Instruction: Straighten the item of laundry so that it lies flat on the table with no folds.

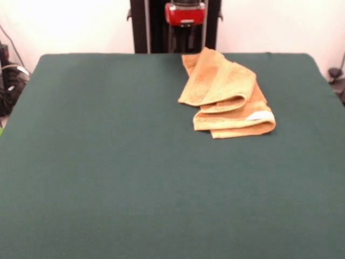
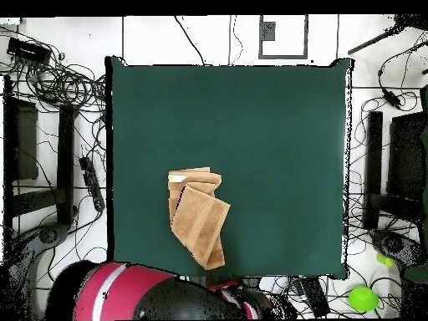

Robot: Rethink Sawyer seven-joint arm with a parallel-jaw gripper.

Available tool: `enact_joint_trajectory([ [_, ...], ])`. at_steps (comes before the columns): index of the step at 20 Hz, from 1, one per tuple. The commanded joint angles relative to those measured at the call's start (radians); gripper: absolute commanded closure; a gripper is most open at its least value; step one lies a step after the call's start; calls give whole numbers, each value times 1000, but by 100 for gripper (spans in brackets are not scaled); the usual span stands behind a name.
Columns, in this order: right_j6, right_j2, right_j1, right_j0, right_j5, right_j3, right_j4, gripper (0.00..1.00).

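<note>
We see the table [image 1: 108, 162] filling most of the front view, its dark green felt-like cover reaching from the bottom edge of the frame up to a far edge just below the top. In the overhead view the same table [image 2: 276, 150] is a large dark green square in the middle of the frame.

Next in size is the robot arm [image 2: 125, 301], a red and black bulk along the bottom edge of the overhead view, left of centre. In the front view only its red housing [image 1: 185, 13] shows at top centre, between black uprights. We cannot make out the claw in either view, so we cannot tell whether it is spread or pressed together.

The hand towel [image 1: 226, 94] lies on the table in the upper right-of-centre part of the front view, close to the far edge. It is orange-tan terry, bunched and folded over itself in several layers, with rolled folds along its lower right side. In the overhead view the hand towel [image 2: 199, 217] sits lower left of centre, near the table's bottom edge.

Smallest is the white label [image 1: 261, 115], on the towel's lower right fold.
</note>
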Motion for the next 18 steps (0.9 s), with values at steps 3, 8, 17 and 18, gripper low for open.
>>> enact_joint_trajectory([
  [3, -19, -7, -41, 72, 133, -91, -45, 0],
  [8, 172, 270, -320, -170, 357, -34, -286, 0],
  [17, 62, 1027, -373, -870, 782, 44, -205, 0],
  [18, 23, 1073, -343, -914, 811, 35, -184, 0],
])
